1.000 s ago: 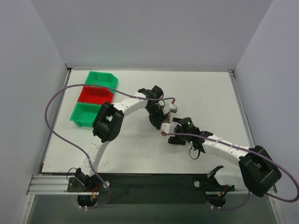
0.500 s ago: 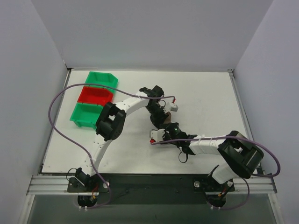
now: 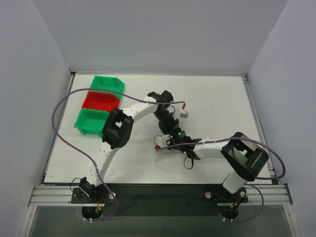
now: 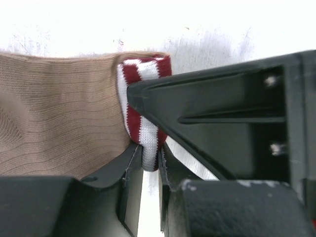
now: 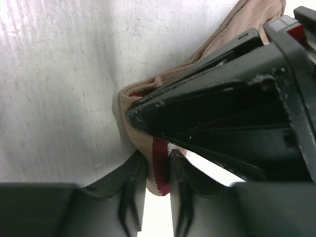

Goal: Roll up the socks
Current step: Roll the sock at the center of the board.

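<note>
We log both jaws nearly closed: left gripper (image 4: 148,160) pinches the sock (image 4: 59,123) by its striped cuff (image 4: 143,98) — right gripper (image 5: 157,173) pinches a fold.

You are getting soft, even light overhead, casting only faint shadows. In the left wrist view the table (image 4: 59,19) is blowing out white, and the close fingers (image 4: 222,133) are seemingly blurring.

1. Sock (image 4: 59,113): tan-brown ribbed knit, lying rumpled near the middle of the table (image 4: 197,19).
2. Cuff (image 4: 140,94): dark red with white stripes, folded over and pinched by the left gripper (image 4: 149,158).
3. A folded tan edge, red showing inside, is pinched by the right gripper (image 5: 157,170).
</note>
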Controlling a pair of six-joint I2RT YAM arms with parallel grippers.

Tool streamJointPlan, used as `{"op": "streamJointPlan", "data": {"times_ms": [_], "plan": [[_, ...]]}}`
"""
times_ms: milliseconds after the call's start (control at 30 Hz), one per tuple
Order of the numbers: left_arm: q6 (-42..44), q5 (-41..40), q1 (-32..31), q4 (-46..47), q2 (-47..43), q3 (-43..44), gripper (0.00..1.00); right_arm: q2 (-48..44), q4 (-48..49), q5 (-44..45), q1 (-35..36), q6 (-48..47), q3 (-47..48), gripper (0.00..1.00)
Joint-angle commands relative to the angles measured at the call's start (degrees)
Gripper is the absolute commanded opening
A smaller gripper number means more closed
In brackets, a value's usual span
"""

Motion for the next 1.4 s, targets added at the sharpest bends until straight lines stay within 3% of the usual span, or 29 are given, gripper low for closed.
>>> {"op": "streamJointPlan", "data": {"times_ms": [0, 200, 233, 367, 533, 700, 1033, 1133, 1367], "plan": [[1.65, -7.32, -0.24, -4.90, 4.70, -1.93, 0.00, 3.40, -10.31, -0.88, 0.35, 1.49, 1.10, 0.16], [1.39, -8.20, -0.24, -4.28, 3.73, -2.19, 0.01, 3.40, -12.86, -1.67, 0.35, 2.46, 1.98, 0.04], [1.13, -8.46, -0.24, -4.02, 3.47, -2.19, 0.11, 3.40, -13.38, -1.68, 0.35, 2.55, 2.07, 0.02], [0.95, -8.99, -0.24, -3.67, 2.85, -2.28, 0.35, 3.14, -14.00, -2.11, 0.35, 2.99, 2.33, 0.00], [0.77, -9.61, -0.24, -3.49, 2.42, -2.28, 0.47, 2.96, -14.80, -2.91, 0.35, 3.69, 2.77, 0.00], [0.25, -10.22, -0.16, -2.79, 1.01, -2.45, 0.48, 3.05, -15.06, -2.91, 0.43, 4.04, 2.95, 0.00], [-0.11, -9.52, 0.28, 0.99, -7.42, -8.86, 0.78, 3.31, -15.94, -3.35, 0.35, 5.10, 3.74, 0.00], [0.59, -9.17, 0.28, 1.17, -8.83, -10.97, 0.79, 3.48, -16.29, -3.44, 0.26, 6.32, 4.35, 0.00], [3.41, 0.22, 1.77, 2.30, -13.04, -13.97, 0.83, 2.70, -19.09, -4.05, -0.09, 8.35, 6.81, 0.00]]}}
